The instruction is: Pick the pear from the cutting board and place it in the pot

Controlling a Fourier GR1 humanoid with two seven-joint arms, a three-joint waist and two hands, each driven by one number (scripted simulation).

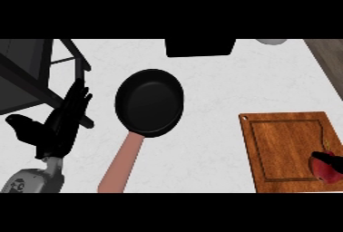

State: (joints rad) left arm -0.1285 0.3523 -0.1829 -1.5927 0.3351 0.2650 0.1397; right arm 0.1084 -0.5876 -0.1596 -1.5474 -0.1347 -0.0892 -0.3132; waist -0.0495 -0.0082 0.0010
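pan (black, pink handle) | pear on cutting board, well apart

1 view only, from my head, looking steeply down on the counter.
The camera faces forward and down from above my arms, so my left hand shows at the view's left, its forearm crossing the lower edge. It sits near: the cutting board is cut off by the right and lower edges, and the pan lies near the middle.
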